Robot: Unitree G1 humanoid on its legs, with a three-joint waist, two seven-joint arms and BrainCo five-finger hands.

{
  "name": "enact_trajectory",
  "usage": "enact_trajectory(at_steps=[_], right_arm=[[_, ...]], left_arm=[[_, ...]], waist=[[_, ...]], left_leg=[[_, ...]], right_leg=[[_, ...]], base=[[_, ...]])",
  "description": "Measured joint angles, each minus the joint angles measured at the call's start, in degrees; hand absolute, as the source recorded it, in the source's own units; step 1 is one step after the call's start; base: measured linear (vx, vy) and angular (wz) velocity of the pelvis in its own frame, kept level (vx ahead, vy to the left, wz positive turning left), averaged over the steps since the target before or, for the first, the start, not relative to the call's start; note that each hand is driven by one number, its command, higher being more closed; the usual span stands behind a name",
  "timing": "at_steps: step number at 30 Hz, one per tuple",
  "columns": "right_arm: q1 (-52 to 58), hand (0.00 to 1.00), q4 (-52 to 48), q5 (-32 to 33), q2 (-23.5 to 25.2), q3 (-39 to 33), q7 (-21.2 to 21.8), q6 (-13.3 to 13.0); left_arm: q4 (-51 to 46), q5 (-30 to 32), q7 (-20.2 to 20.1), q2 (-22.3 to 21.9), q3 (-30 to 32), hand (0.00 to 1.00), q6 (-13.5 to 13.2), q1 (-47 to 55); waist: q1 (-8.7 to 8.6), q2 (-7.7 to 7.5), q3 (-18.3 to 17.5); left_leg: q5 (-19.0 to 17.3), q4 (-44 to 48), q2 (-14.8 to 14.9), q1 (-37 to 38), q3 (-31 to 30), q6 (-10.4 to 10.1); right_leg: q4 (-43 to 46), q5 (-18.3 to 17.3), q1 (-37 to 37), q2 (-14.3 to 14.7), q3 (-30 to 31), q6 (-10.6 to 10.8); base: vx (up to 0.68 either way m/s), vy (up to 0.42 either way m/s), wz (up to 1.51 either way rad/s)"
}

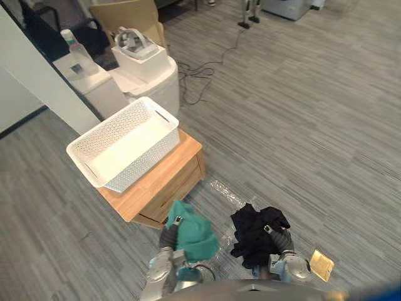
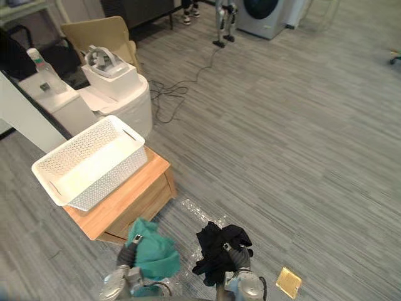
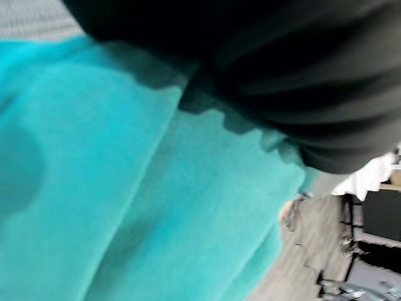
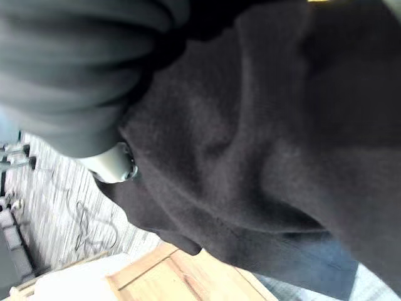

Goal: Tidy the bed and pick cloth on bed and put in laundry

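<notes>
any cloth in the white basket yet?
No, the white basket is bare inside; the teal cloth is in the left hand and the black cloth in the right hand.

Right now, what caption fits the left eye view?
Left hand carries teal cloth, right hand black cloth, near white basket.

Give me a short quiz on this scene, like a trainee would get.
1. What colour is the cloth at the robot's left hand? A) teal B) red C) yellow
2. True or false: the white basket on the wooden table already has clothes in it.
3. What is at the right hand?

Key: 1 A. 2 False, the basket is empty. 3 A black cloth.
</notes>
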Motion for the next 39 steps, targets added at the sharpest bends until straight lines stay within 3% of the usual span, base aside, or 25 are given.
enact_trajectory(at_steps=[1,4,7,9,10,11,12,13,14,16,21,23,25,26,27,28,29,31,33,34,35,36,39], right_arm=[[-0.19,1.00,-0.54,0.00,0.01,0.52,0.06,0.00],[0.57,1.00,-4.61,-0.03,-0.36,3.09,0.39,-0.02],[0.33,1.00,-7.15,-0.03,-0.43,3.74,0.22,-0.09],[-0.42,1.00,-7.50,-0.03,-0.48,3.73,0.22,-0.14],[-0.18,1.00,-7.06,-0.05,-0.66,3.67,0.28,-0.18],[-0.07,1.00,-6.93,-0.05,-0.84,3.62,0.32,-0.18],[-0.34,1.00,-4.76,-0.09,-1.44,3.30,0.51,-0.06],[-0.25,1.00,-3.23,-0.10,-0.90,2.70,0.52,0.14],[-0.37,1.00,-2.87,-0.15,-0.68,2.46,0.52,0.14],[-0.41,1.00,-1.08,-0.29,-0.35,1.41,0.33,0.17],[-2.63,1.00,0.71,-1.82,0.10,1.36,0.32,-0.04],[-3.08,1.00,1.69,-2.13,0.04,0.75,0.25,-0.11],[-2.73,1.00,2.56,-2.22,-0.42,-0.58,0.38,-0.07],[-1.81,1.00,2.49,-2.22,-0.39,-1.08,0.23,-0.05],[-1.44,1.00,2.45,-2.24,-0.31,-1.02,0.22,-0.02],[-1.24,1.00,2.28,-2.24,-0.06,-0.56,0.19,0.11],[-1.03,1.00,1.74,-2.24,-0.02,-0.15,0.25,0.11],[0.55,1.00,-2.28,-2.10,0.41,0.16,0.11,-0.11],[1.84,1.00,-5.55,-1.65,0.42,0.45,0.01,-0.36],[3.22,1.00,-7.87,-1.37,0.93,0.76,-0.08,-0.79],[4.29,1.00,-8.53,-0.99,1.65,0.97,-0.14,-1.08],[3.94,1.00,-8.97,0.08,1.21,0.91,-0.30,-1.17],[3.68,1.00,-10.01,0.67,0.55,1.60,-0.47,-1.62]], left_arm=[[-0.34,-0.03,-0.01,0.00,0.38,1.00,0.00,0.12],[-3.48,-0.27,0.09,-0.03,2.17,1.00,-0.03,0.68],[-4.67,-0.31,0.14,-0.08,2.23,1.00,-0.15,1.42],[-4.67,-0.31,0.10,-0.13,2.44,1.00,-0.15,1.85],[-4.40,-0.28,-0.02,-0.15,2.28,1.00,-0.20,2.06],[-4.21,-0.29,-0.05,-0.16,2.06,1.00,-0.20,2.02],[-3.49,-0.24,-0.47,-0.04,1.94,1.00,-0.15,1.68],[-3.58,-0.24,-0.67,-0.11,2.06,1.00,-0.16,1.44],[-3.67,-0.22,-0.77,-0.04,1.95,1.00,-0.20,1.50],[-3.54,-0.13,-0.76,0.57,1.88,1.00,0.27,2.36],[-3.54,0.23,-0.79,2.70,1.58,1.00,0.31,4.14],[-3.35,0.78,-0.82,2.43,1.52,1.00,0.40,4.12],[-2.95,0.94,-1.26,1.38,1.02,1.00,1.35,4.75],[-2.54,0.94,-1.73,1.80,0.34,1.00,1.56,5.39],[-2.35,1.00,-2.03,2.70,0.21,1.00,1.61,5.64],[-1.86,1.06,-1.96,4.16,-0.08,1.00,1.82,4.94],[-1.56,1.06,-1.95,4.65,0.08,1.00,1.91,4.43],[-1.54,1.08,-1.96,4.67,0.33,1.00,1.80,3.33],[-1.53,1.09,-1.98,3.93,0.33,1.00,1.55,3.17],[-1.95,1.08,-1.98,3.84,0.26,1.00,1.39,3.48],[-2.07,1.06,-1.98,3.93,0.40,1.00,1.22,3.45],[-1.36,1.00,-1.93,2.66,0.34,1.00,1.57,3.30],[-2.33,1.01,-2.13,0.27,-1.29,1.00,1.44,4.09]], waist=[[0.06,0.06,0.07],[0.39,0.13,1.01],[1.41,-0.26,0.92],[1.43,0.20,0.67],[1.23,0.75,0.28],[1.17,1.12,0.03],[1.20,1.61,-0.71],[1.02,-0.23,-0.70],[1.18,-0.85,-0.58],[1.30,-2.49,-0.54],[1.95,-4.47,-1.81],[2.19,-4.37,-1.88],[1.71,-3.49,-1.87],[0.33,-3.41,-1.81],[-0.86,-3.99,-1.49],[-2.20,-5.26,-0.56],[-2.19,-5.35,-0.58],[-2.78,-4.88,-0.31],[-3.84,-4.72,-0.33],[-3.60,-6.05,-0.83],[-3.41,-7.56,-1.10],[-2.52,-4.98,-1.08],[-1.91,-1.26,-1.81]], left_leg=[[0.79,1.99,0.28,-0.79,0.04,0.01],[6.27,26.92,5.16,-12.50,5.74,-0.71],[4.08,33.36,8.37,-18.65,18.97,0.67],[1.48,27.12,7.20,-20.30,25.48,1.31],[5.43,15.16,4.55,-19.89,28.58,2.28],[7.53,12.09,3.90,-19.68,29.01,2.57],[8.50,5.02,2.06,-17.79,31.27,5.29],[10.96,0.96,-0.79,-16.60,31.31,6.72],[11.74,0.07,-1.80,-16.61,31.23,7.44],[12.01,-0.21,-3.56,-15.60,31.17,7.71],[12.49,-1.44,-5.05,-13.28,29.76,7.37],[12.74,-2.72,-5.61,-13.32,29.77,7.17],[12.63,-7.13,-6.48,-10.96,30.76,7.04],[12.56,-10.82,-7.59,-8.25,31.03,7.16],[11.88,-13.01,-8.47,-5.82,29.70,7.36],[11.23,-13.28,-9.15,-5.08,26.43,8.16],[11.25,-12.93,-8.84,-5.13,25.29,8.04],[11.52,-12.45,-7.41,-5.46,21.11,7.15],[10.89,-10.90,-7.13,-6.41,16.46,5.94],[9.56,-8.72,-8.31,-7.46,15.32,4.73],[8.58,-8.10,-8.95,-7.65,15.08,4.33],[7.25,-5.97,-7.09,-7.97,16.74,3.58],[6.89,-5.49,-4.37,-7.74,20.48,3.16]], right_leg=[[-0.36,-0.45,1.05,0.35,-1.05,-0.62],[-7.05,-1.40,9.77,2.25,-6.70,-3.17],[-11.63,-1.63,14.99,1.71,-9.06,-4.26],[-13.62,-1.85,17.30,0.71,-10.55,-3.87],[-14.23,-1.66,19.26,0.09,-12.27,-1.91],[-14.38,-1.80,19.52,0.13,-12.71,-1.72],[-14.59,-1.97,20.16,-0.27,-13.49,-0.95],[-15.23,-1.14,20.51,-2.03,-14.48,0.45],[-15.91,-0.61,21.09,-2.48,-15.18,1.27],[-16.67,-0.09,24.73,-3.50,-17.49,2.05],[-14.99,0.05,27.95,-4.01,-18.58,2.50],[-14.28,0.26,27.59,-4.11,-19.57,2.89],[-4.98,0.14,24.36,-5.18,-19.95,3.08],[8.06,0.62,19.89,-7.91,-19.32,2.60],[17.55,2.80,15.97,-9.73,-17.51,0.75],[28.19,-1.09,9.32,-9.01,-10.41,0.32],[29.06,-3.88,6.93,-7.65,-7.79,-0.05],[22.96,-8.29,1.37,-1.51,0.32,-0.30],[10.57,-7.74,1.12,1.81,7.65,0.54],[0.44,-2.28,2.14,0.56,10.36,0.98],[-0.82,-2.42,2.44,-0.94,10.24,1.36],[-1.60,-2.98,4.46,-0.48,7.58,0.66],[-4.84,-3.10,7.74,-0.39,2.79,0.32]], base=[[0.25,-0.369,0.66],[0.22,-0.305,0.64],[0.21,-0.154,0.37],[0.28,0.020,0.39],[0.26,0.057,0.47],[0.32,0.089,0.74],[0.28,0.092,0.93],[0.33,0.112,1.04],[0.28,0.082,1.13],[0.24,0.047,0.98],[0.17,-0.069,0.52],[0.08,-0.103,0.35],[0.08,0.052,0.50],[0.12,0.096,0.75],[0.16,0.049,1.09],[0.15,-0.031,0.96],[0.14,-0.085,0.93],[0.16,-0.116,1.02],[0.16,-0.175,1.44],[0.16,-0.195,1.35],[0.16,-0.204,1.05],[0.17,-0.162,0.80],[0.20,-0.091,0.71]])
